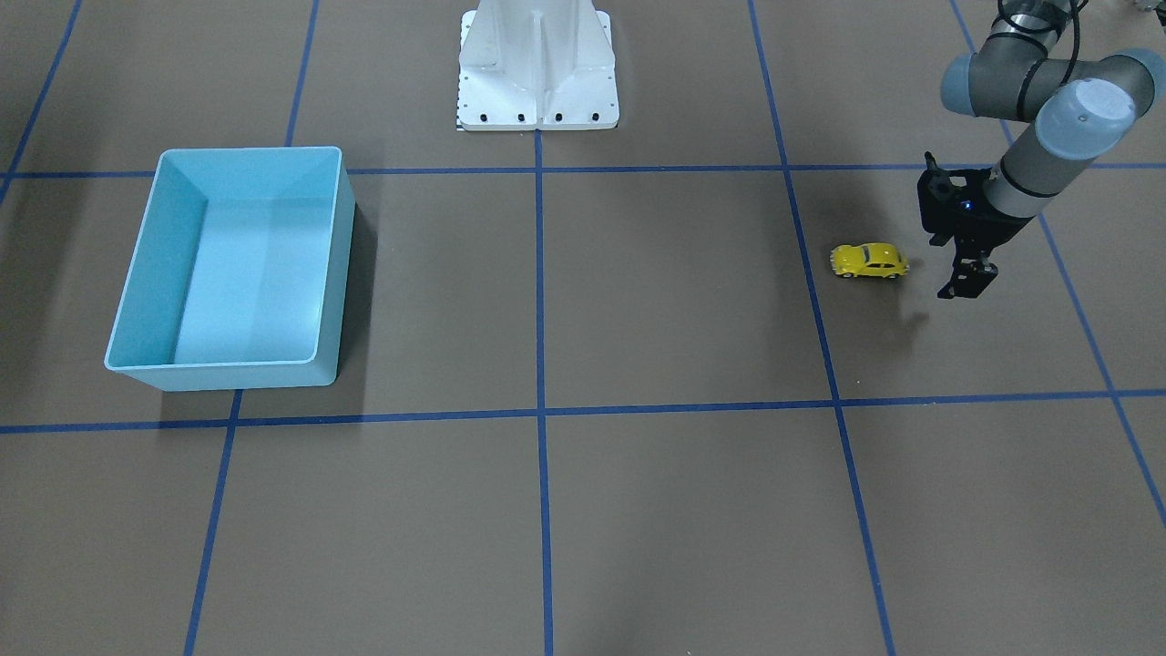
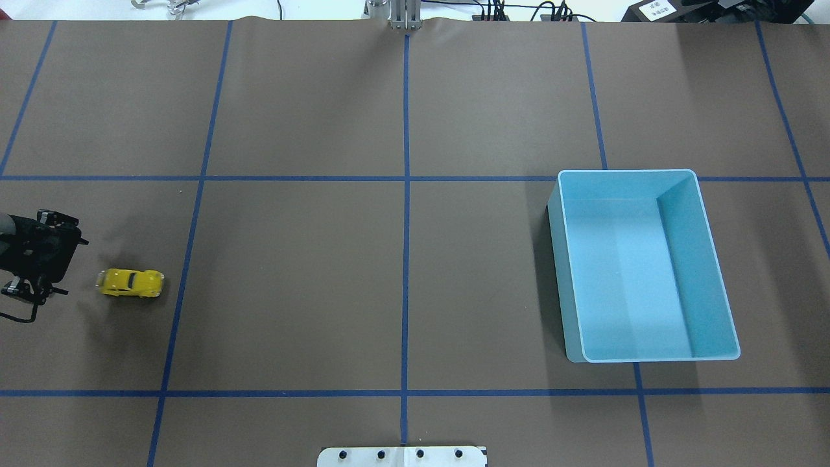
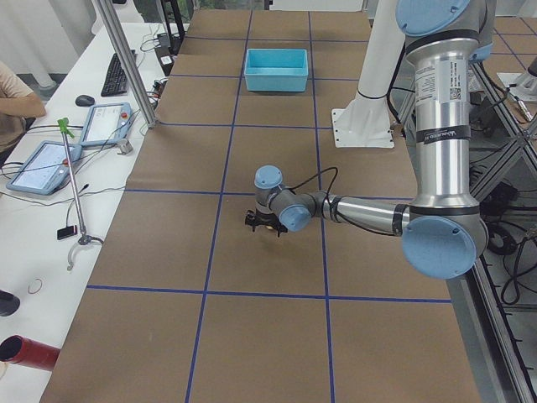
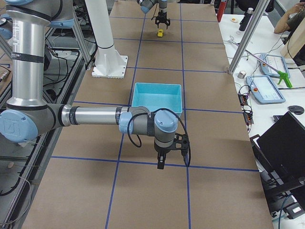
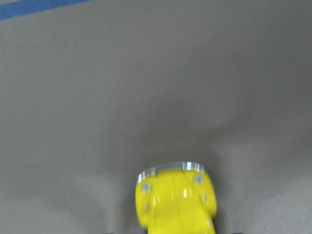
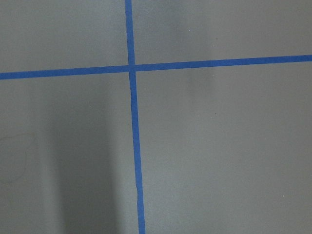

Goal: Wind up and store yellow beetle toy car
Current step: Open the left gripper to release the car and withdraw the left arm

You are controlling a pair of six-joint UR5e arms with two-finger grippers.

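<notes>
Yellow and glossy, the beetle toy car [image 1: 870,261] sat on the desk [image 1: 638,301], just beside your left tool [image 1: 967,278] but not touching it. Both that tool and the right tool [image 4: 162,161] were open. An off-centre nudge could have rolled the car away. Its rounded shell could have slipped from a pinch, well short of the light blue bin [image 1: 219,375].

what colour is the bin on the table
The bin is light blue, clearest in the overhead view.
</notes>
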